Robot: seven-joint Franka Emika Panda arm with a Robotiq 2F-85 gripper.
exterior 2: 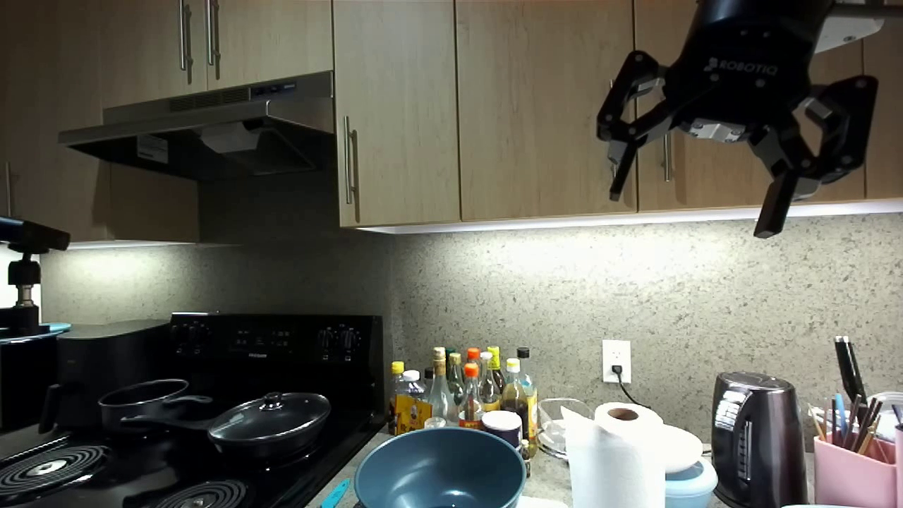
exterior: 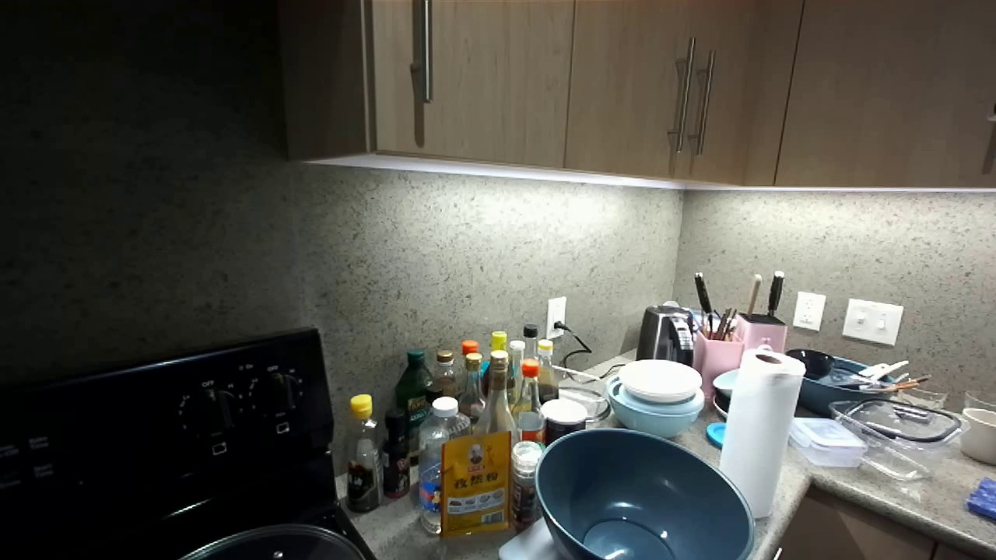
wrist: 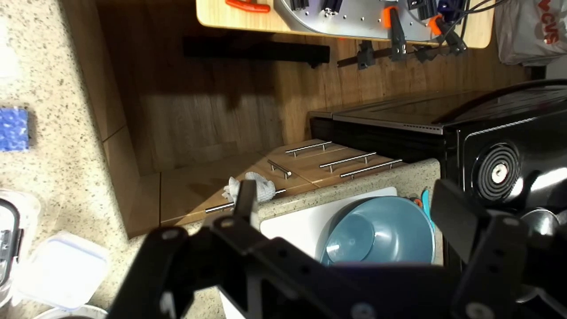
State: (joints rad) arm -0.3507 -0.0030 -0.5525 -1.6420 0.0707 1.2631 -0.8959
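1. Begin from the state of the claw: the gripper point(exterior 2: 693, 208) hangs high before the wall cabinets point(exterior 2: 543, 113) in an exterior view, its 2 fingers point(exterior 2: 775, 204) spread wide, holding nothing and, as far as the views show, touching nothing.

2. Sight on the blue bowl point(wrist: 385, 230), which appears between the fingers in the wrist view. It stands mouth up, well below them, at the counter point(wrist: 418, 177) and at least partly over a white board point(wrist: 294, 221).

3. Lower slowly and watch the side with the paper towel roll point(exterior 2: 614, 458); it stands upright near the bowl and would probably topple at a light brush.

4. Give the bottles point(exterior 2: 469, 395) a margin too: they crowd together behind the bowl (tall necks, so a stray knuckle could catch them early).

5. For a hold on the bowl, the rim seems the best place, with 1 finger inside and 1 outside, since the mouth looks too broad to span. The wall looks smooth and may slip, so square the pads to it before squeezing.

6. Judge height from an exterior view; in the wrist view the gripper's own body hides part of the bowl.
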